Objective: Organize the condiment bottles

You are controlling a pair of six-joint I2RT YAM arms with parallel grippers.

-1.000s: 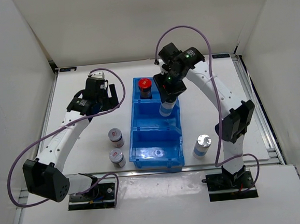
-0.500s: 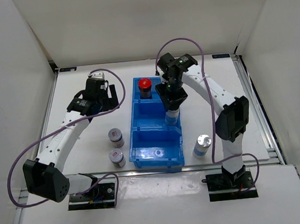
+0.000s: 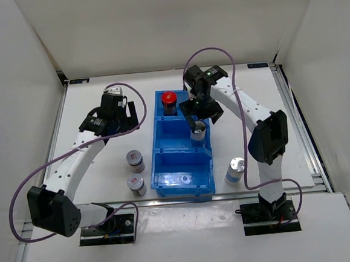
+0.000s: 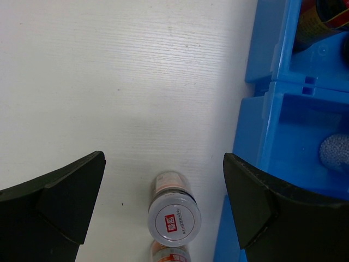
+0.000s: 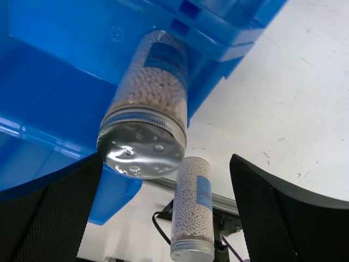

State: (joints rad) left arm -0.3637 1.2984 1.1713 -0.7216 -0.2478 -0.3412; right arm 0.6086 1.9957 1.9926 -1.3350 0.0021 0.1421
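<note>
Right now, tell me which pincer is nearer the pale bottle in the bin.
Right. The right pincer sits just above the pale bottle; the left pincer hovers over the table, left of the bin.

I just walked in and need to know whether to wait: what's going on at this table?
One of two robot arms is sorting condiment bottles into a blue bin. The right gripper stands open over a pale bottle in the middle compartment; a red-capped bottle sits in the far one. The left gripper hangs open over the table, near two short bottles. Another pale bottle waits right of the bin.
</note>
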